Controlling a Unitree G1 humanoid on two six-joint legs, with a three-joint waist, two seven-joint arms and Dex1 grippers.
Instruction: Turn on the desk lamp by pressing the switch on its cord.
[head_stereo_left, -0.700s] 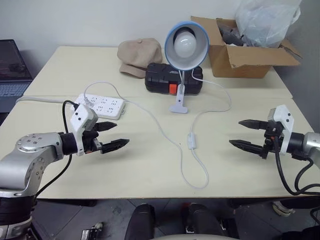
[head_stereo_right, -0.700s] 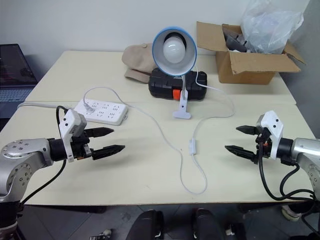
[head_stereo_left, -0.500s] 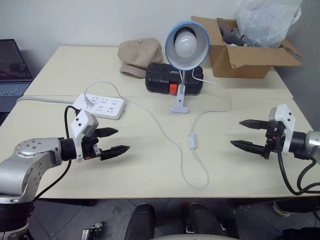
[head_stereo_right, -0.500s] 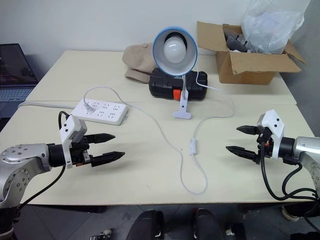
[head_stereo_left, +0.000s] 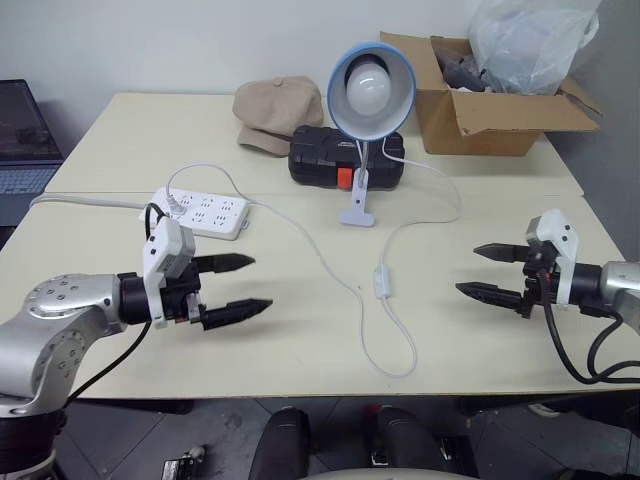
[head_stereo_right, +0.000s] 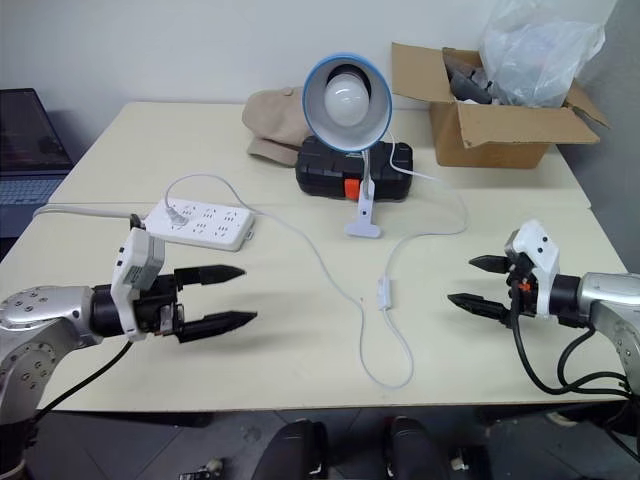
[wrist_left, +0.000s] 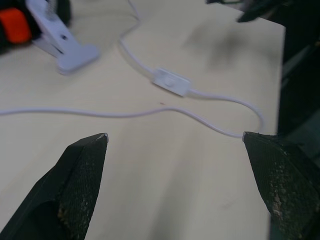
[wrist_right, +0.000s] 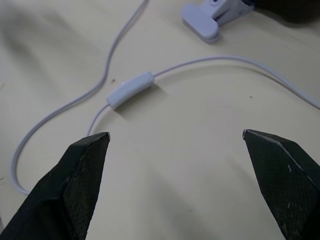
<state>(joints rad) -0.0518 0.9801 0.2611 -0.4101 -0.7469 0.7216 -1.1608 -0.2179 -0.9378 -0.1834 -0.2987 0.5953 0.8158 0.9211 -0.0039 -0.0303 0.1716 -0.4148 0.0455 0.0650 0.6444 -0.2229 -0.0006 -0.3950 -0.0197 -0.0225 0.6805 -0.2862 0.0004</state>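
At the lower left of the head views, the left gripper (head_stereo_left: 236, 286) is seen with its fingers spread wide and nothing held; since the earlier frames it has been carried rightward toward the middle of the table. This is judged an approach, the press itself not yet begun.

At centre frame, the switch (head_stereo_left: 382, 283) lies flat on the table, unmoved, along the cord (head_stereo_left: 330, 268) that loops below it. Above it, the desk lamp (head_stereo_left: 371, 90) stands upright on its clip (whether the bulb is lit cannot be told).

At the right edge, the right gripper (head_stereo_left: 489, 272) is likewise held agape and empty, shifted only slightly inward, well apart from the switch.
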